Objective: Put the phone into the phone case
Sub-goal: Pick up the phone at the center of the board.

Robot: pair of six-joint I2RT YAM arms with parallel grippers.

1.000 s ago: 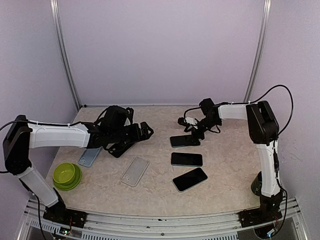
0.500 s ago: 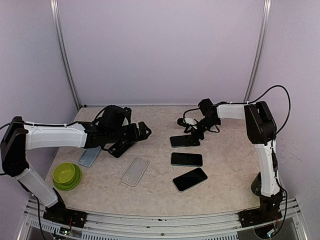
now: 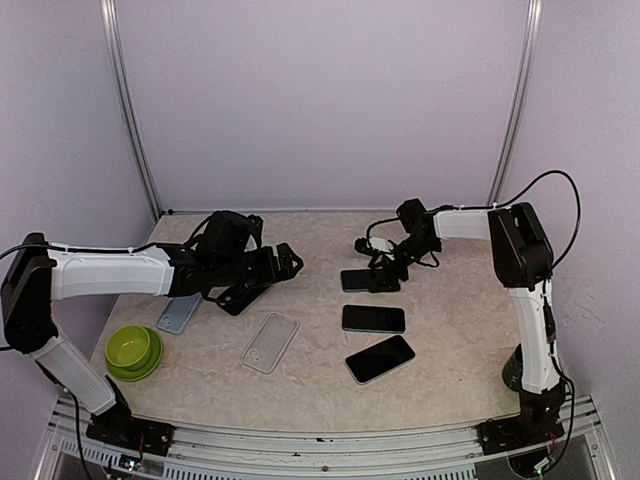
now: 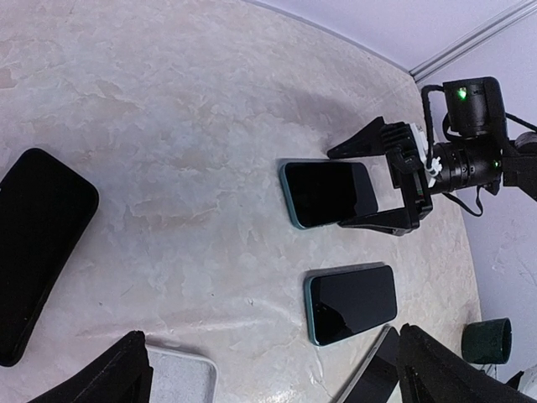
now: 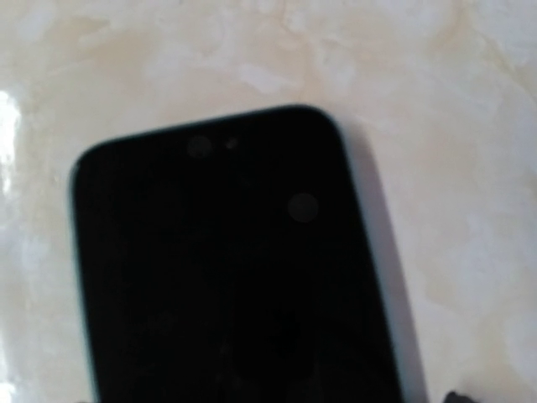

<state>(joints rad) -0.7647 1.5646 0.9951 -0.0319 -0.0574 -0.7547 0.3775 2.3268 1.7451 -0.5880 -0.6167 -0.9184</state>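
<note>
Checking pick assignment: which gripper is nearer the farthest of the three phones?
Right. The right gripper straddles the far phone, jaws open; the left gripper hangs well off to its left.

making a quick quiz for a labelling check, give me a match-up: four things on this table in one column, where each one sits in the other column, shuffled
Things
1. round green bowl
2. clear see-through phone case
3. black-screened phone farthest from the arm bases
4. light blue phone case

Places
a. partly hidden beneath the left arm
b. between the fingers of the right gripper
c. by the near left corner of the table
d. flat in the open, left of the nearest phone

Pairs: 1-c, 2-d, 3-b, 4-a
</note>
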